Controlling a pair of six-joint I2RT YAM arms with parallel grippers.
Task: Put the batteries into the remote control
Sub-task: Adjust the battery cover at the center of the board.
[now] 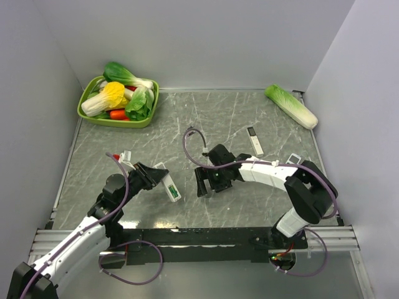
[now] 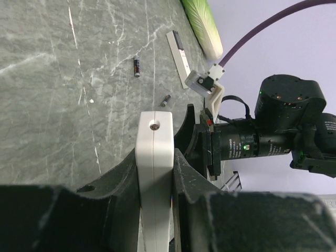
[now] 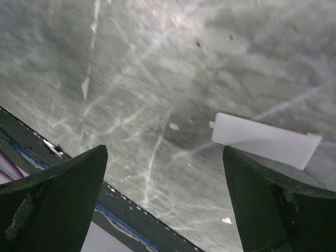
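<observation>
The remote control (image 1: 170, 187) sits left of the bench's middle, toward the near side. It is clamped between the left fingers (image 1: 161, 177), which are closed partway on its slim white body. From above it lies slanted, with its free end toward the near right and its back facing up. The recess there shows green, though whether any batteries lie in it cannot be told. In the left wrist view the remote control (image 2: 154, 136) stands edge-on, with a dark finger pressed against each long side. It is lifted off the bench.

Just right of it the right fingers (image 1: 209, 183) are spread wide, point down at the marble and grip nothing. The right wrist view shows a flat white cover panel (image 3: 265, 140) lying on the bench beside one finger and apart from it.

Farther back, two small dark cells (image 2: 137, 66) lie apart on the bench, between the held remote control and a second white remote with a black end (image 1: 254, 141).

A green basket (image 1: 144, 117) of vegetables stands in the far left corner, and a napa cabbage (image 1: 291, 106) lies in the far right one.
</observation>
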